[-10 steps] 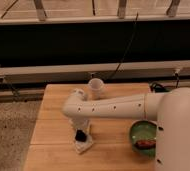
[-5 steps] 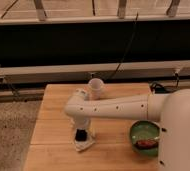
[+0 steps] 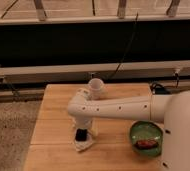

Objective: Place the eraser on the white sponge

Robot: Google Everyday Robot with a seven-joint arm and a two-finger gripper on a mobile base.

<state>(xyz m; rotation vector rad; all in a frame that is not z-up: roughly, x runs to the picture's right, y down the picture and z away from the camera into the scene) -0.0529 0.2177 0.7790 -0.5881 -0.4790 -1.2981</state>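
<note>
Wooden surface: we see 1 end effector pointing down, open above the dark eraser on the white sponge. Reaching step; next, we judge, close on the eraser.

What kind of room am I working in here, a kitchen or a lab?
Probably a lab or test space, not a kitchen: a bare wooden table on speckled flooring, with cables hanging behind. The gripper is down at the white sponge, beside a green bowl.
</note>
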